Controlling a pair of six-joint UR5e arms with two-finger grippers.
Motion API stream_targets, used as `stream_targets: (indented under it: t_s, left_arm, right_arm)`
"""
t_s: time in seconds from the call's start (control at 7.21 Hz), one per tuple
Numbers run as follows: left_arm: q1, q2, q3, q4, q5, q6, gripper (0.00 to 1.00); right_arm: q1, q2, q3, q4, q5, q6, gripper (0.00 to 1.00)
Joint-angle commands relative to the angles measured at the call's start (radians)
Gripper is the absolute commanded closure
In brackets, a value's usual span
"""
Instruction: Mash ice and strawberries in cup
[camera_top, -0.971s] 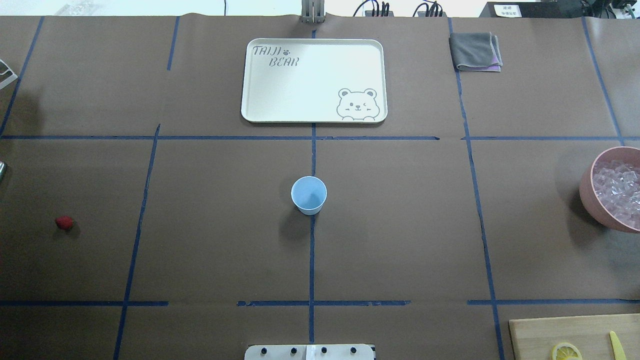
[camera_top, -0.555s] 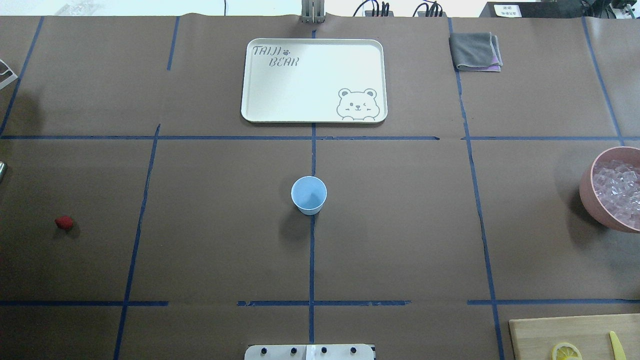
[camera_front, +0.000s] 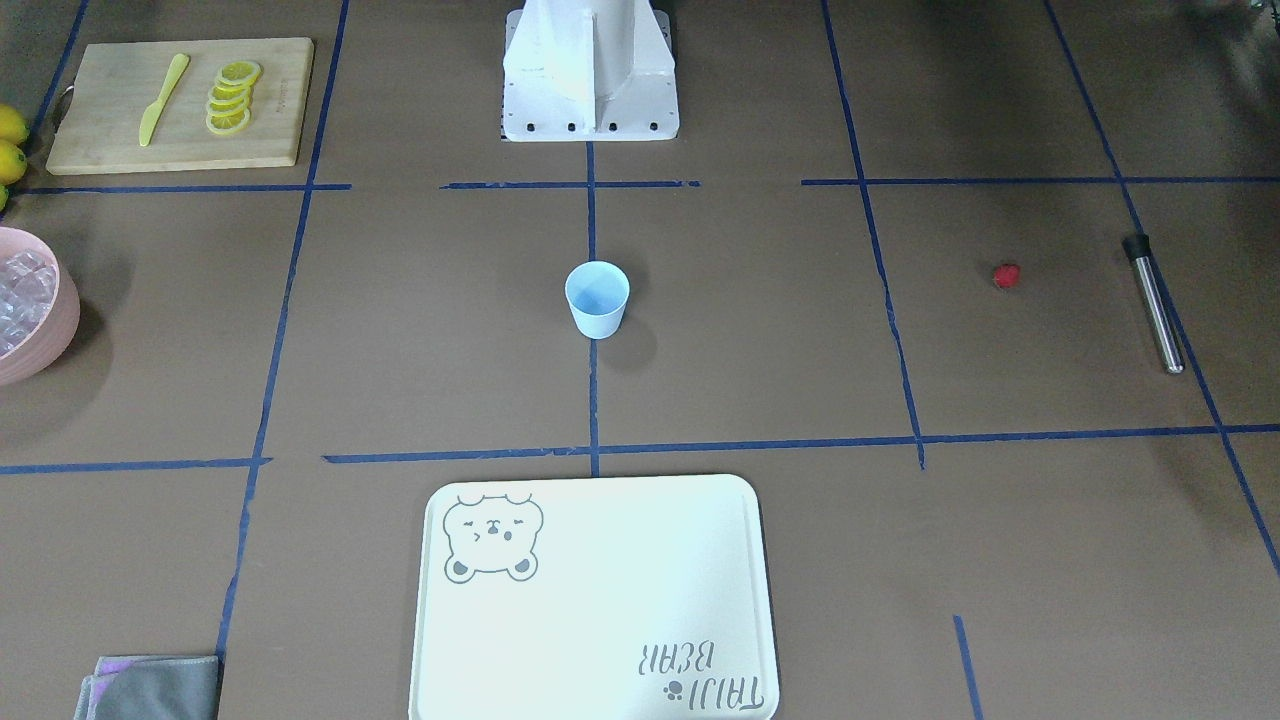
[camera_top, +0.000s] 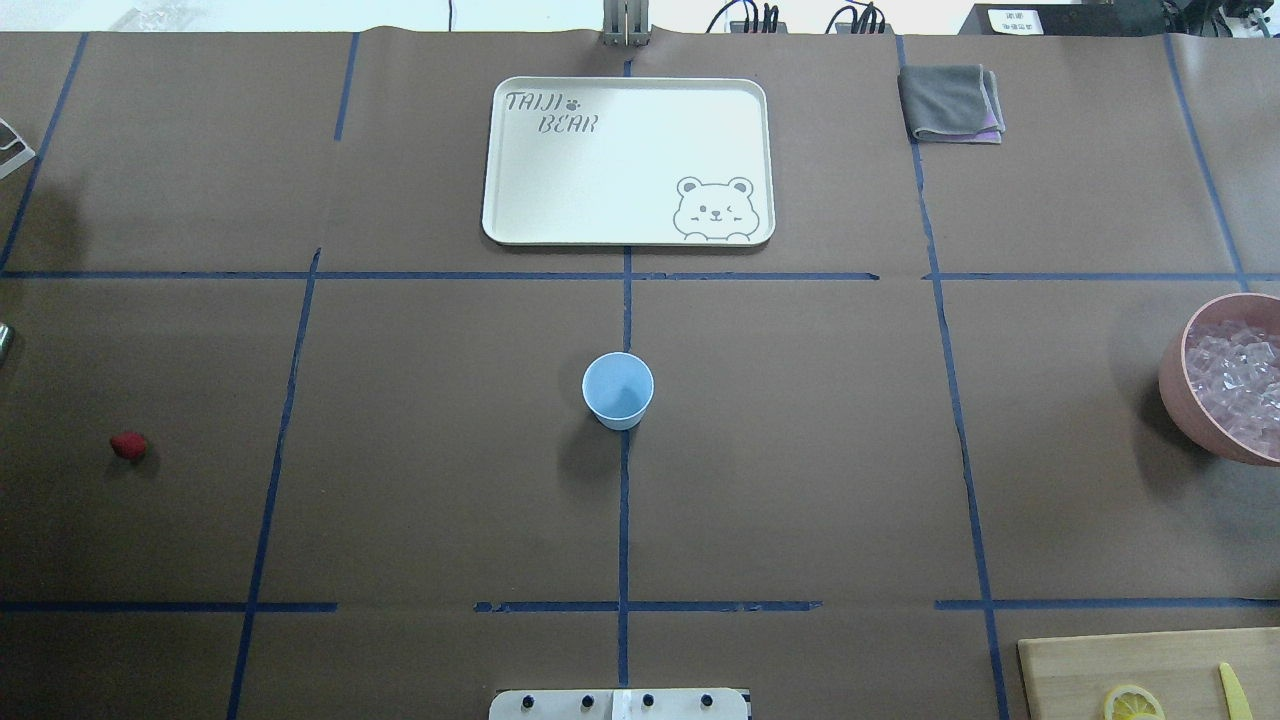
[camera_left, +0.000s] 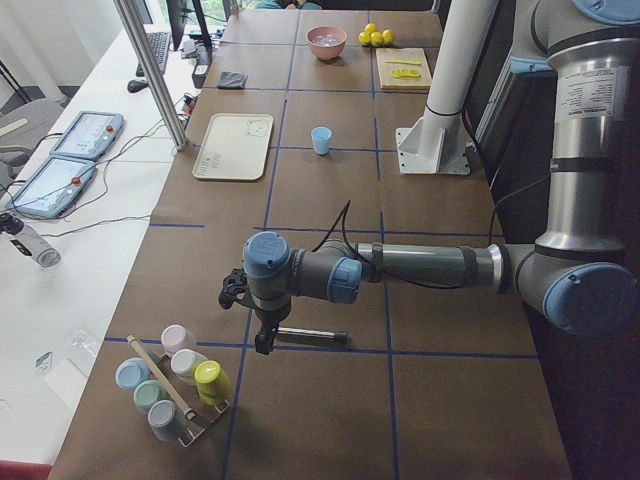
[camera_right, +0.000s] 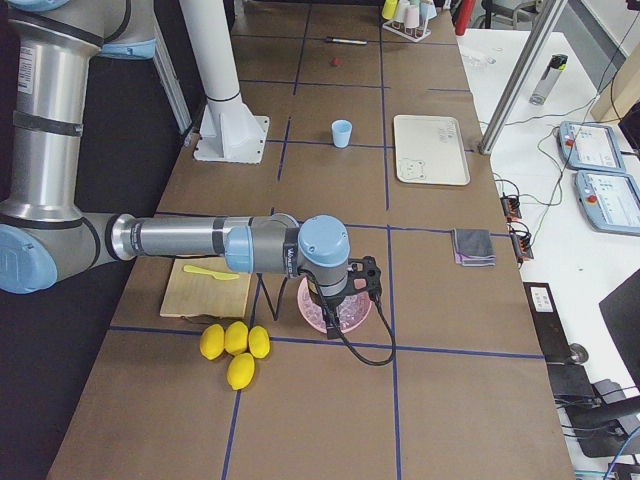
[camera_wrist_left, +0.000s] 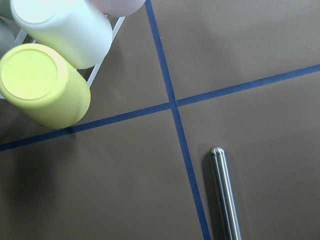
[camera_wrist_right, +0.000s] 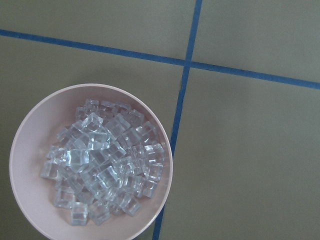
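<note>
Left fingers (camera_left: 262, 342) hang by a rod (camera_left: 312, 334), right fingers (camera_right: 331, 326) over the ice (camera_wrist_right: 102, 167); I cannot tell their spread; tray (camera_top: 620, 170) reads "TAIJI BEAR".

Ice (camera_wrist_right: 102, 167) heaped in a pink bowl (camera_wrist_right: 30, 195).

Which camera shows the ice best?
Right wrist view: it looks straight down on the ice, each cube distinct in the pink bowl. Overhead and front-facing views crop it at the edge; side views show it small or blocked.
</note>
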Motion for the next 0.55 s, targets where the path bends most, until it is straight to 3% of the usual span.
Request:
stream_targets:
  t_s: [0.0,0.42]
  left_arm:
    - [0.000,0.003,0.003,-0.002,0.007,0.005,0.00]
    - [0.000,-0.009,0.000,0.000,0.003,0.005,0.00]
  right_arm:
    - [-0.004,0.001,-0.002,0.012,0.001,-0.001,0.01]
    - [-0.019,-0.001,-0.002,0.021,0.008,0.007,0.00]
